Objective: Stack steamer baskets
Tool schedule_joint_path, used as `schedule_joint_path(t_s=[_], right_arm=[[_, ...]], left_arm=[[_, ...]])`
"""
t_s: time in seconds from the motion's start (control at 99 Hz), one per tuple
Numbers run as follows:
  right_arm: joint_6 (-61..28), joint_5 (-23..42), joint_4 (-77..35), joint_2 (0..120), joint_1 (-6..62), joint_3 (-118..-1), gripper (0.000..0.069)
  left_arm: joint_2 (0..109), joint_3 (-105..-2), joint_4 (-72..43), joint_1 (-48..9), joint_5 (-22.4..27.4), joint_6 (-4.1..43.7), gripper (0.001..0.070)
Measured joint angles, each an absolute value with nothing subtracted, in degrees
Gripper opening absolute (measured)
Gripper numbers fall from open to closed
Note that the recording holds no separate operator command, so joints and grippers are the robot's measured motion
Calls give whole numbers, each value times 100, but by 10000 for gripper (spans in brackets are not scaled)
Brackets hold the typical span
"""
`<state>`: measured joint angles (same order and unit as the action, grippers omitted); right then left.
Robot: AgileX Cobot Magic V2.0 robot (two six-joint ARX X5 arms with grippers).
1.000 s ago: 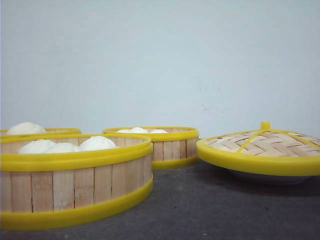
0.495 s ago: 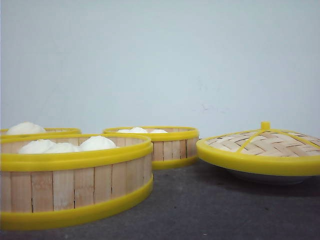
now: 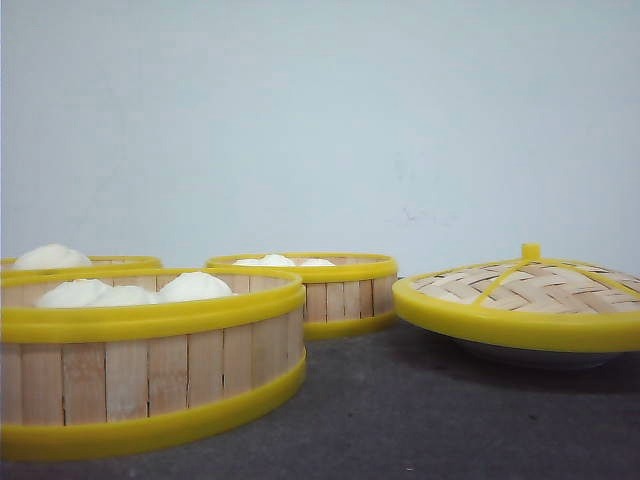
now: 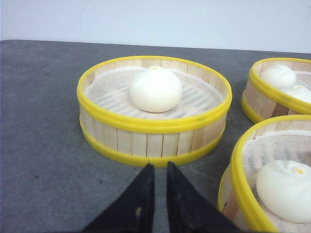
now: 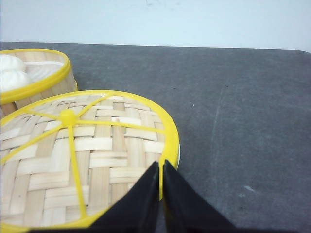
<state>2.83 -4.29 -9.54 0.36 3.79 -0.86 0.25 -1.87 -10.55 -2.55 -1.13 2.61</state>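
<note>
Nothing has moved; I see three steamer baskets (image 3: 150, 360) upright, left gripper (image 4: 160, 194) and right gripper (image 5: 160, 191) pressed together.

Domed woven bamboo lid (image 3: 525, 292) with yellow rim and small yellow knob at right, resting on a white plate (image 3: 530, 354) barely showing beneath its edge, dark grey surface (image 3: 430, 420) below, plain pale wall (image 3: 320, 120) at the far side

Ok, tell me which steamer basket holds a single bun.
The basket directly ahead of the left tool: the single-bun basket. The others visibly hold more.
</note>
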Motion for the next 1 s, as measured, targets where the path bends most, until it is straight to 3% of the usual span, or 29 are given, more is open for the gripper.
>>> schedule_joint_path(t_s=[0.717, 0.869, 1.0], right_arm=[[342, -443, -954, 36, 379, -86, 8], [928, -668, -661, 36, 379, -115, 8], [1695, -906, -613, 75, 379, -766, 8]], left_arm=[[25, -187, -1055, -255, -113, 292, 18], [25, -196, -1044, -255, -62, 871, 18], [78, -602, -1168, -255, 353, 1610, 18]])
